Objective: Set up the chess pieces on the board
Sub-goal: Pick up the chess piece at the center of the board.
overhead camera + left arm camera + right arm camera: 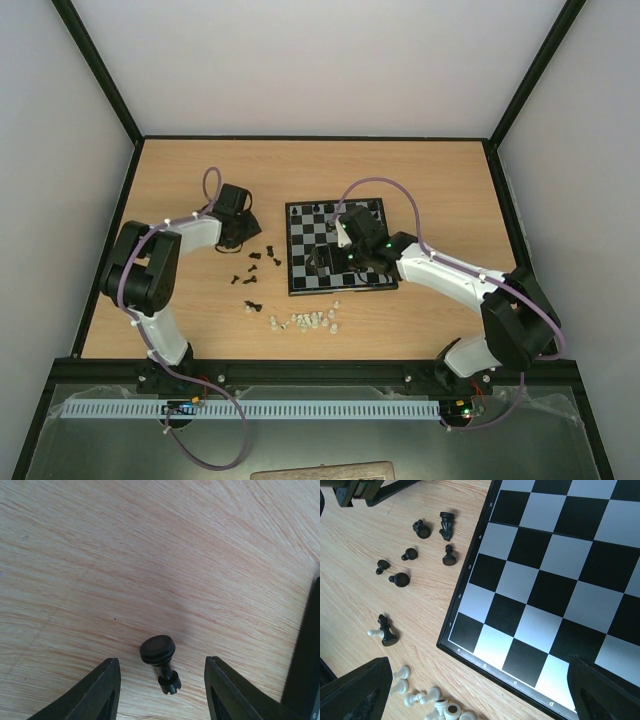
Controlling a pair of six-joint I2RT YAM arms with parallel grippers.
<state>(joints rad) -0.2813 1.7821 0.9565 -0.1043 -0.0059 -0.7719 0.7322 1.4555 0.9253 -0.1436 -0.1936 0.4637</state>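
Top external: black pieces (pixel 257 262) lie loose on the table (pixel 430 180), just left of the board (pixel 308 245); a few stand on its upper row.
Left gripper (pixel 161 670): jaws spread wide, nothing held. One black piece (pixel 159 655) lies on its side between the fingers (pixel 100 692), low in the left wrist frame.
Why there: straddling the piece looks like the set-up for a pinch across its stem.
Right gripper (pixel 477 662): jaws far apart and empty, hanging over the board's lower-left corner in the right wrist frame. It is probably parked there while the other arm picks.
White pieces (pixel 420 697): heaped at the bottom left of that frame, apart from the black ones except for one beside a black piece.
Hidden: in the top view the right arm covers the board's lower middle, so those squares cannot be checked.
Unclear: the lying piece has a notched head, rook or queen — cannot tell. A dark strip at the right edge of the left wrist frame is cut off.
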